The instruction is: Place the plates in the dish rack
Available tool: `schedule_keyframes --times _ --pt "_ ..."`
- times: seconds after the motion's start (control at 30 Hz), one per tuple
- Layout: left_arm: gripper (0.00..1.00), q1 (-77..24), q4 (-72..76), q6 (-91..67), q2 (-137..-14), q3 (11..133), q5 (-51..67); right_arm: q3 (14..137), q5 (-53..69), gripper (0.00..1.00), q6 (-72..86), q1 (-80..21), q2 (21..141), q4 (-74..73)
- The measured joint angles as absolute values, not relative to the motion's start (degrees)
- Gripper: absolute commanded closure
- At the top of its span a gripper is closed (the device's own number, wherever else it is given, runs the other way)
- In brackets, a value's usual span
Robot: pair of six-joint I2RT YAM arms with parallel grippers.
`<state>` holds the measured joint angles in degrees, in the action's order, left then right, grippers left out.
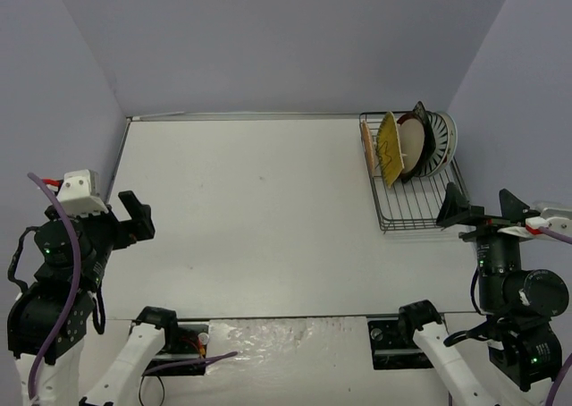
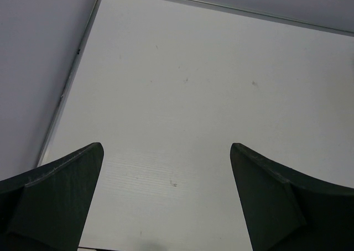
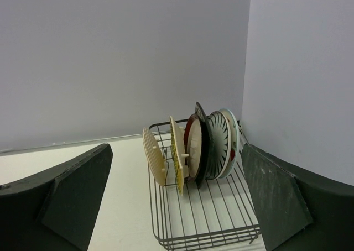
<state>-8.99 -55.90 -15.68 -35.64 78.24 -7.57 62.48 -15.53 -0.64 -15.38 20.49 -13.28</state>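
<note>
Nearest me, the left gripper (image 2: 166,149) hangs wide open and empty over the white table (image 1: 268,200). The right gripper (image 1: 481,211) is spread just as wide, holding nothing, just short of the black wire dish rack (image 1: 416,207). In the rack's far end the plates (image 3: 193,146) stand on edge: a tan one (image 3: 154,158) furthest left, the yellow woven-look plate (image 3: 177,154), and to the right of them the striped plate (image 3: 218,146). There seem to be six in all.

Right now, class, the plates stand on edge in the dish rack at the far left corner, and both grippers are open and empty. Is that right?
One slip: the dish rack sits at the far right corner, not the left, as the top external view shows. The rest holds: the plates stand on edge in it, and the left gripper and right gripper are open and empty.
</note>
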Motion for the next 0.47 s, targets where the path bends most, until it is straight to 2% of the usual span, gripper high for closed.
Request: schedule_keyframes --times 0.47 --pt "0.03 -8.99 -53.51 -17.30 -38.87 75.94 -7.31 62.28 -13.63 0.00 -0.71 -15.38 20.49 -14.73"
